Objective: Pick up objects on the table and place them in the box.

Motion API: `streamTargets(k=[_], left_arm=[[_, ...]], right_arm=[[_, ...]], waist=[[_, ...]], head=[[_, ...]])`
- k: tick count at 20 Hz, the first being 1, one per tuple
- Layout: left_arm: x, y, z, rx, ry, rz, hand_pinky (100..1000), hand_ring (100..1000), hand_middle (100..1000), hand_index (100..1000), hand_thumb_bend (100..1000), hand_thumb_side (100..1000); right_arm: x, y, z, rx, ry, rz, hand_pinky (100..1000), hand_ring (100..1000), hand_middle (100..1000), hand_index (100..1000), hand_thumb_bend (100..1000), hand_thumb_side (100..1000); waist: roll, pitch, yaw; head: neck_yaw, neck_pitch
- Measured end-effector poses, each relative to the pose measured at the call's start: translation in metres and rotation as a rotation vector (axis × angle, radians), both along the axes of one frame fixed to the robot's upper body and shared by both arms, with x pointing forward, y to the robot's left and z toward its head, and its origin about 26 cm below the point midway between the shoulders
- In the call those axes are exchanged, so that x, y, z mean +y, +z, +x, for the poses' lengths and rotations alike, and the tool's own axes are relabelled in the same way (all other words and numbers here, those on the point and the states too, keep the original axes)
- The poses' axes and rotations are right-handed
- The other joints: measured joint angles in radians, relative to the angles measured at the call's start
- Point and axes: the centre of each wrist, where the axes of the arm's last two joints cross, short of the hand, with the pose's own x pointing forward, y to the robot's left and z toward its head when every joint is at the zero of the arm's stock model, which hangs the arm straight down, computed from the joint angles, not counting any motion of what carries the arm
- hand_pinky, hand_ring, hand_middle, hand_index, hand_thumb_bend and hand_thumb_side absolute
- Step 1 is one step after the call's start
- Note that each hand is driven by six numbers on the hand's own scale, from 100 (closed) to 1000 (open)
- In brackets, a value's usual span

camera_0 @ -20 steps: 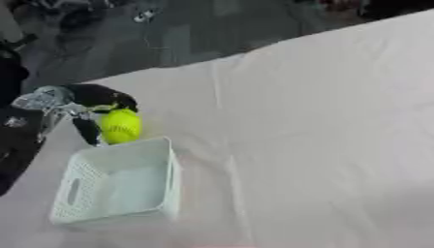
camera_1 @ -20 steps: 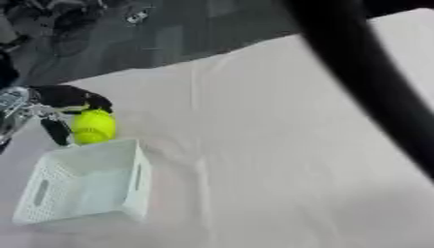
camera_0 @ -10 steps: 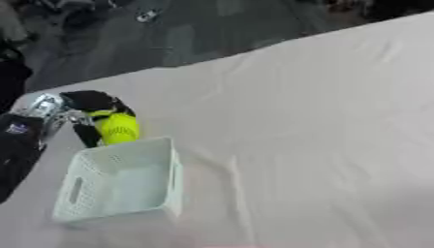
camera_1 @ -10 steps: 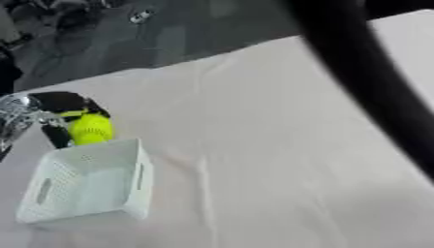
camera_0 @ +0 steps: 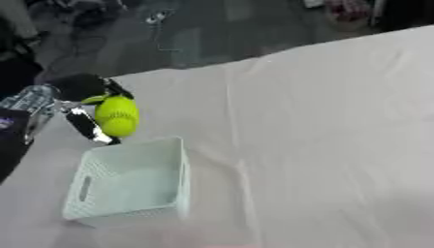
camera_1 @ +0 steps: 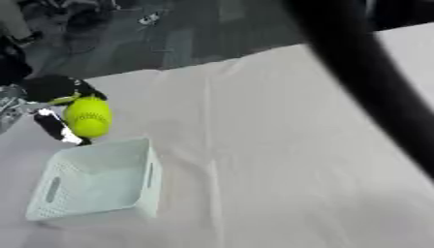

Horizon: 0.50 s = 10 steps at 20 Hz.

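My left hand (camera_0: 74, 95) comes in from the left edge, shut on a yellow-green ball (camera_0: 117, 116). Black fingers curl over the ball's top and a thumb runs down its left side. The ball hangs just above the far rim of a pale mint plastic box (camera_0: 127, 181), which stands on the white tablecloth (camera_0: 322, 145) at the lower left. I see nothing inside the box. My right hand is not in either view.
A thick dark blurred band (camera_1: 373, 82) crosses the right eye view from the top middle to the right edge, close to the camera. Beyond the table's far edge lies a dark floor (camera_0: 212, 29) with cluttered things.
The picture has shifted a little. My left hand with the ball has risen slightly away from the box's far rim; the box has stayed put.
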Motion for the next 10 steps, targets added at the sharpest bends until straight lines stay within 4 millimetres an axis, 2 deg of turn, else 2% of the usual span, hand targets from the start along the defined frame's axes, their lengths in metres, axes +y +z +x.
streamTargets(k=[6,10], left_arm=[[-0.007,0.020,-0.009,-0.061,-0.084,0.025,100,100,155,425,100,637],[-0.022,0.031,-0.016,-0.041,-0.165,0.024,100,100,153,423,100,639]], right_arm=[[-0.002,-0.006,-0.001,0.006,-0.024,-0.011,149,442,476,651,100,953],[-0.004,-0.010,-0.002,0.015,-0.037,-0.017,148,442,475,650,100,953]], waist=[[-0.003,-0.010,0.018],[-0.003,-0.019,0.026]], head=[[-0.003,0.000],[-0.004,0.007]])
